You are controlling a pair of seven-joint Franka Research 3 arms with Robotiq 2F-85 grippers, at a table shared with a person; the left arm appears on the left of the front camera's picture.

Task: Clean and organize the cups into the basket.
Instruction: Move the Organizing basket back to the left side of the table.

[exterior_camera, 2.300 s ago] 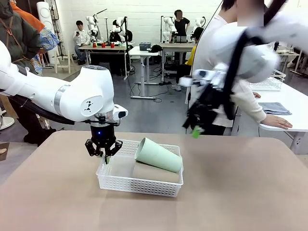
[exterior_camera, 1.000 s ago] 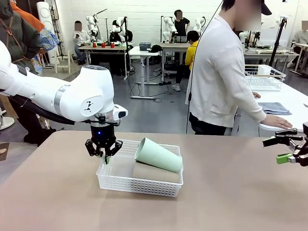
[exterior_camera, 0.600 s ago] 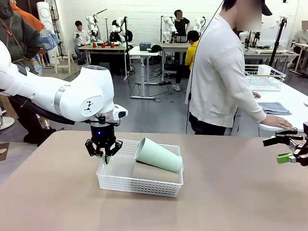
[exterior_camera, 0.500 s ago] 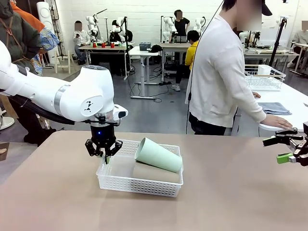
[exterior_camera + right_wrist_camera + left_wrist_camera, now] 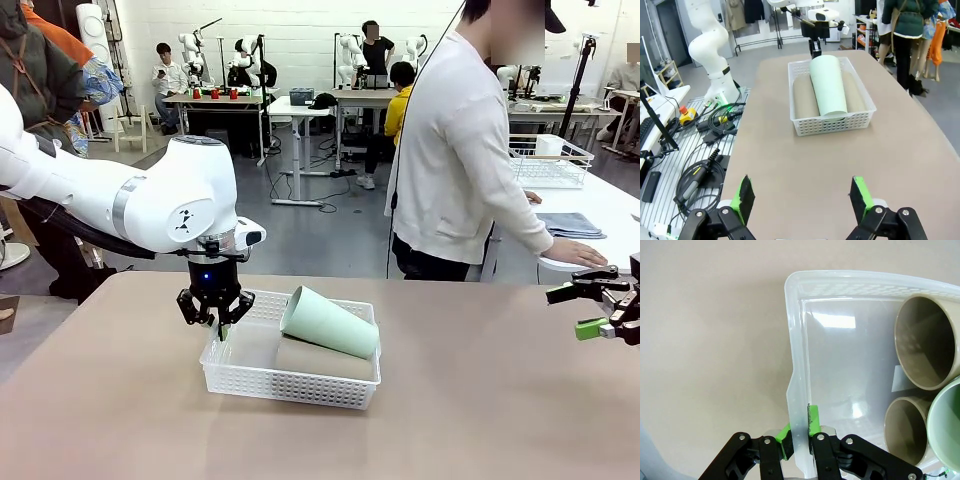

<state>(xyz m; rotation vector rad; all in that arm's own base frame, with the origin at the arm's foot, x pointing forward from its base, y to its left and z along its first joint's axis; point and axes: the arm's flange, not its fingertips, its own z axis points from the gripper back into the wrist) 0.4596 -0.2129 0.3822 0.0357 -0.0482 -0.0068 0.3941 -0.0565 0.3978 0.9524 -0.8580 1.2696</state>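
Observation:
The white lattice basket [image 5: 290, 386] sits left of the table's middle. Two tan cups [image 5: 325, 360] lie on their sides in it, with the mint green cup [image 5: 330, 322] lying tilted on top of them. My left gripper [image 5: 216, 324] is shut on the basket's left wall; in the left wrist view its green pads [image 5: 812, 421] pinch the thin wall [image 5: 797, 365], with tan cup mouths [image 5: 927, 342] and the mint cup [image 5: 949, 427] at the right. My right gripper [image 5: 598, 310] hovers open at the table's right edge, far from the basket [image 5: 832, 126] and holding nothing [image 5: 803, 197].
A person in a white top [image 5: 455, 160] stands at the far side, turned away, one hand [image 5: 575, 250] on the neighbouring white table. A white wire basket [image 5: 550, 165] stands on that table. Bare tan tabletop [image 5: 480, 400] stretches between basket and right gripper.
My right arm swung from mid-air in front of the person to the table's right edge, and has been still for the last second. Left gripper, basket and cups have not moved.

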